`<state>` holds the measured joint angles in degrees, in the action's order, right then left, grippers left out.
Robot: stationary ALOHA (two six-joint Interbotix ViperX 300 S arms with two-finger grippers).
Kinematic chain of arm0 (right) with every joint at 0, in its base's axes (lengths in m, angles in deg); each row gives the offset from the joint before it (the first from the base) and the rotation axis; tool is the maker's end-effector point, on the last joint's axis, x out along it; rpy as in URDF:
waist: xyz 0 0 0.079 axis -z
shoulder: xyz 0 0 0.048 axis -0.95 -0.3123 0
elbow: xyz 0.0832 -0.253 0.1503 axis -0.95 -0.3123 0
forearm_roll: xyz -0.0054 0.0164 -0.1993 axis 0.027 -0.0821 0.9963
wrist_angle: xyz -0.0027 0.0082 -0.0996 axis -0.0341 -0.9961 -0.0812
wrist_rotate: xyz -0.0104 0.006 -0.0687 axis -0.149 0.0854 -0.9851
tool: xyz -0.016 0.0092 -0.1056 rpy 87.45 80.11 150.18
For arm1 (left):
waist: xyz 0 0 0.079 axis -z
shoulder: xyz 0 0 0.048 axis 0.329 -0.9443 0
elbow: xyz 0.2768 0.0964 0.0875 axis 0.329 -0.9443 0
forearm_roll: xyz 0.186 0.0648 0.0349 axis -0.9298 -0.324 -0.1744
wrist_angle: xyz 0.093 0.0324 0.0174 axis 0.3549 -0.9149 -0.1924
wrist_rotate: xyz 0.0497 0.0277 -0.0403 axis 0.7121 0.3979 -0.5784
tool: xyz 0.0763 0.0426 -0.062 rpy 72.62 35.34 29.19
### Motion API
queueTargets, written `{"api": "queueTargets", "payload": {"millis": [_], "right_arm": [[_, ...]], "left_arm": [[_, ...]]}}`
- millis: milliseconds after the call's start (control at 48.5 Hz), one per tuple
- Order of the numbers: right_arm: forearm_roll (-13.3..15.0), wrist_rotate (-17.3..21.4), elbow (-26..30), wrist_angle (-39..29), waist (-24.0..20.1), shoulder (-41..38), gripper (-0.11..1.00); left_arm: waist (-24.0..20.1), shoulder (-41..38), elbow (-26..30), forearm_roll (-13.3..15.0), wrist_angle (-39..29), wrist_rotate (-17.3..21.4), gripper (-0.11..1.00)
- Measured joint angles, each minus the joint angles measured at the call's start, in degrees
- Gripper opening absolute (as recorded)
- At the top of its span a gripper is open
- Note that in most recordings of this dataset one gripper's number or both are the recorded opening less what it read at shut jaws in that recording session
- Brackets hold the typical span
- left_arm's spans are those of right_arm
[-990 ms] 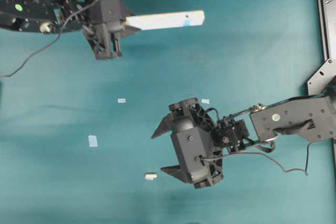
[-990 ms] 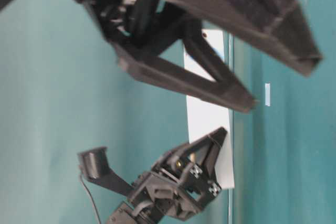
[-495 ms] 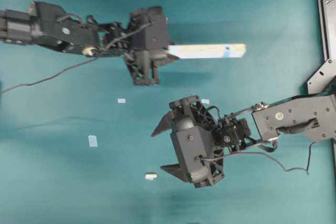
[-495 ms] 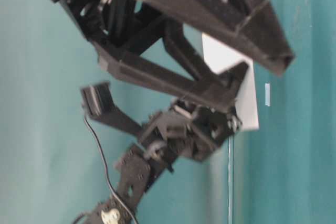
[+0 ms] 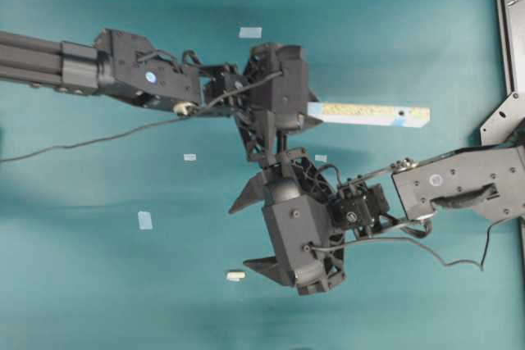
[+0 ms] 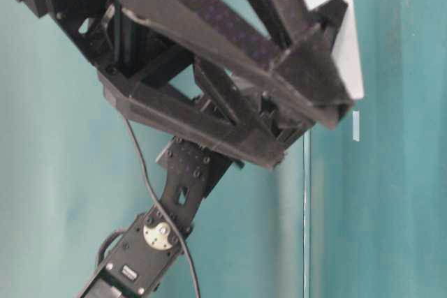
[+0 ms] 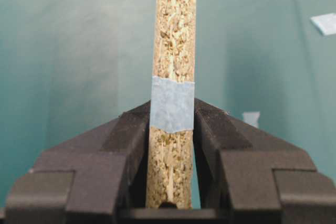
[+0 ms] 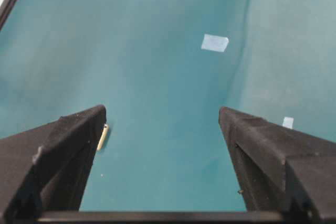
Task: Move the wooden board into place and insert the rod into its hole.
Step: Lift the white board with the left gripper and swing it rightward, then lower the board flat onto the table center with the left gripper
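Note:
The wooden board hangs in the air above the table's middle, turned so its speckled edge faces up, with a dark hole and a light-blue patch near its right end. My left gripper is shut on the board's left end. In the left wrist view both fingers press the board at a blue tape band. My right gripper stands open just below, empty. The rod lies on the mat by its lower finger. In the right wrist view the rod sits beside the left fingertip.
Small pale-blue tape squares lie on the teal mat. A black frame runs along the right edge. The left gripper's body nearly touches the right gripper's housing.
The left arm has carried the board rightward and toward the table's middle, rolling it onto its edge. The right gripper has stayed open and almost still.

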<state>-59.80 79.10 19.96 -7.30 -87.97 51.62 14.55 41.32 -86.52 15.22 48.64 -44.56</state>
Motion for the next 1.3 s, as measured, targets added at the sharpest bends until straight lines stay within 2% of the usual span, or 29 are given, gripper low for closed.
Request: {"api": "queueTargets", "payload": {"millis": [660,1073,1300], "right_arm": [[0.1,0.0,2.9,-1.6,0.1,0.0,0.95],[0.1,0.0,2.9,-1.7,0.1,0.0,0.95],[0.1,0.0,2.9,-1.7,0.1,0.1,0.95]], "left_arm": [[1.5,-3.7,1.6,0.0,0.0,-0.2,0.21],[6.2,-6.3,4.0,0.0,1.4,-6.6,0.21],[6.4,-8.5,5.3,0.0,1.8,-6.8,0.21]]}}
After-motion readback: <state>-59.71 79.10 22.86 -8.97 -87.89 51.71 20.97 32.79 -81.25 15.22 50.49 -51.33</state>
